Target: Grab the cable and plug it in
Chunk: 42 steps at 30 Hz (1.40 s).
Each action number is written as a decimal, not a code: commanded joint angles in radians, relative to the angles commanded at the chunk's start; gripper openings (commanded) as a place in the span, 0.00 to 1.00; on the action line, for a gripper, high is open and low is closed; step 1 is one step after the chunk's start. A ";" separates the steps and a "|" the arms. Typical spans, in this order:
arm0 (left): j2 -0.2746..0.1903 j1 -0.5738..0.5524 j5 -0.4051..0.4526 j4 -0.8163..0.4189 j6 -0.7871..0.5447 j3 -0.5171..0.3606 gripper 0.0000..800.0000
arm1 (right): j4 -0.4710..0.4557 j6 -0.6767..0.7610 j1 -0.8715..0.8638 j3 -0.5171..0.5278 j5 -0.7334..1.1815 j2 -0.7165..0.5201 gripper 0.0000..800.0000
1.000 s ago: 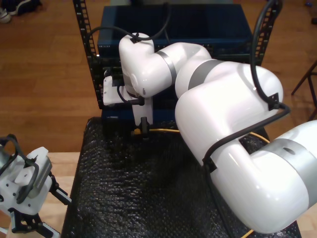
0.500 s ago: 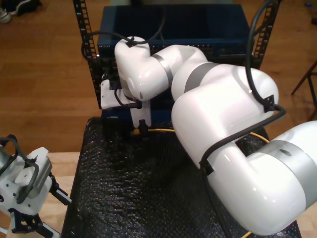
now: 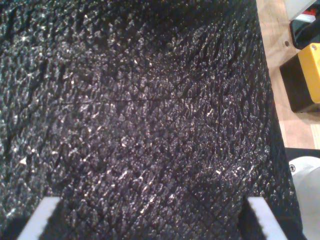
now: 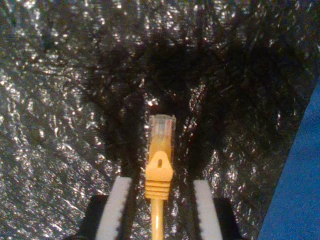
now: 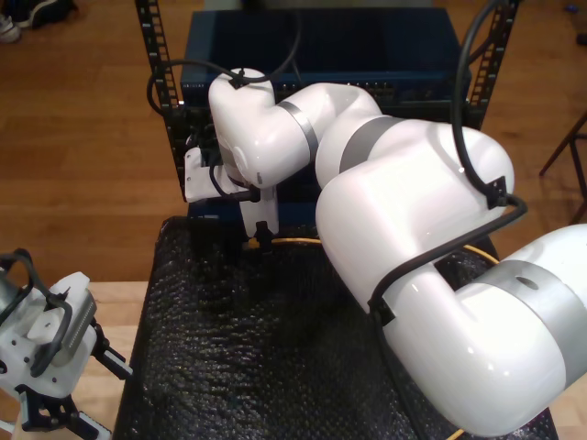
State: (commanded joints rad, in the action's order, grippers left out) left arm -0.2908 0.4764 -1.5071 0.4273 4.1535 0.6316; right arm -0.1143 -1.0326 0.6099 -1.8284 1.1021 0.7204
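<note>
The cable's clear plug [image 4: 161, 127] and yellow-orange boot lie over the black bubble mat [image 4: 60, 100], pointing away from the camera. My second gripper [image 4: 161, 182] straddles the cable with a gap between it and each white pad, so it is open. In the exterior view this gripper [image 5: 260, 240] stands at the mat's far edge, just before the blue rack unit [image 5: 321, 46], and the cable [image 5: 298, 240] runs from it toward the exterior view's right, behind the arm. My first gripper [image 3: 154, 202] hovers open over bare mat, its pads wide apart.
A black rack rail [image 5: 156, 64] stands at the exterior view's left of the blue unit. My first gripper [image 5: 78, 390] sits at the exterior view's lower left, beside the mat [image 5: 229, 348]. A yellow and black box [image 3: 305, 75] rests on the wooden table.
My second arm has shifted a little toward the exterior view's left along the front of the rack. The arm at the exterior view's lower left has stayed still.
</note>
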 joint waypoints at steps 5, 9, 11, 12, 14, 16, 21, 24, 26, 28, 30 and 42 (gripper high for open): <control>0.000 0.000 0.000 0.000 0.000 0.000 1.00 | -0.006 0.000 0.005 0.002 0.000 0.000 0.28; 0.000 0.000 -0.002 0.000 0.000 0.002 1.00 | -0.008 0.000 0.005 0.002 0.000 0.002 0.26; 0.000 0.000 -0.002 0.000 0.000 0.002 1.00 | -0.008 0.000 0.005 0.002 0.000 0.003 0.23; -0.002 0.000 -0.002 0.000 0.000 0.002 1.00 | -0.008 0.000 0.005 0.002 0.000 0.003 0.23; 0.000 0.000 0.000 0.000 0.000 0.002 1.00 | -0.008 0.000 0.005 0.002 0.000 0.003 0.23; 0.000 0.000 0.000 0.000 0.000 0.002 1.00 | -0.008 0.000 0.005 0.003 0.000 0.003 0.23; 0.000 0.000 0.000 0.000 0.000 0.002 1.00 | -0.009 0.000 0.005 0.002 0.000 0.003 0.21; 0.000 0.000 0.000 0.000 0.000 0.002 1.00 | -0.015 0.000 0.005 0.003 0.000 0.003 0.13; 0.000 0.000 0.000 0.000 0.000 0.003 1.00 | -0.023 0.002 0.008 0.003 0.000 0.003 0.06; 0.000 0.000 0.000 0.000 0.000 0.003 1.00 | -0.032 0.017 0.014 0.003 0.000 0.003 0.03; 0.000 0.000 -0.002 0.000 0.000 0.003 1.00 | -0.048 0.034 0.014 0.005 0.002 0.000 0.01; -0.002 0.000 -0.014 0.002 0.008 0.012 1.00 | -0.041 0.034 0.015 0.011 0.107 -0.112 0.01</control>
State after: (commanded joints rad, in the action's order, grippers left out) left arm -0.2923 0.4764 -1.5209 0.4289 4.1612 0.6439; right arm -0.1557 -0.9989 0.6252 -1.8176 1.2095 0.6084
